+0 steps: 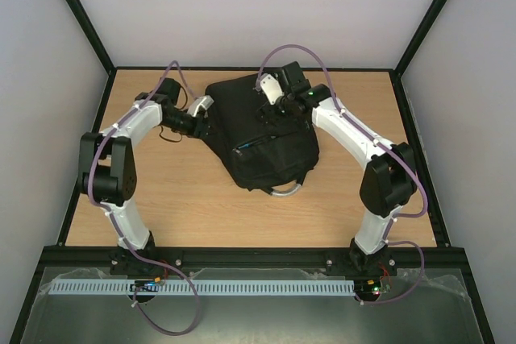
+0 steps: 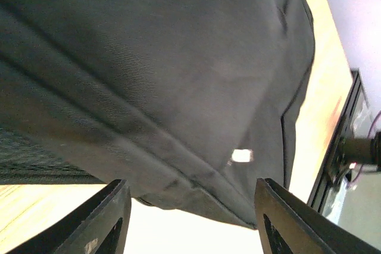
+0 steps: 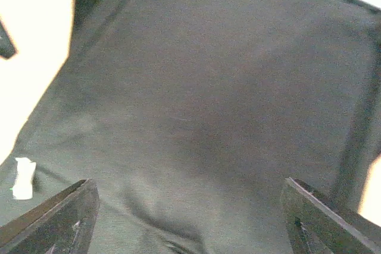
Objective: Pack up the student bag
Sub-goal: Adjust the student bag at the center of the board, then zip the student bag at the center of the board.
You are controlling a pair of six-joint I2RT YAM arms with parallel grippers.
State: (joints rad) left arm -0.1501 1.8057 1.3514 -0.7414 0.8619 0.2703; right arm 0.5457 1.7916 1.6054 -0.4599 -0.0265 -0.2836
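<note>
**Position.** The bag [image 1: 262, 138] lies flat on the desk [image 1: 161, 215], in its far half between the two arms. Its loop handle [image 1: 286, 192] points toward you.

**Hands.** The left hand [image 2: 191, 194] sits at the bag's left edge. Its fingers are apart with nothing between them, and the fabric lies just beyond the tips. The right hand [image 3: 189, 185] hovers over the far right of the bag, released and spread wide, with cloth filling the space below it. Neither hand grips anything.

**Risks.**
- The fabric is soft and slack, so if you close on a flat panel you are likely to pinch only a thin fold that slips out.
- With neither hand anchoring it, a pull on one side could drag the whole bag across the desk and not open it.
- Both wrist views show mostly black cloth, with just a pocket opening at the bottom edge of the right one, so you may close on the wrong layer.
- I see nothing to pack in any view, so confirm what goes in before you commit.
</note>
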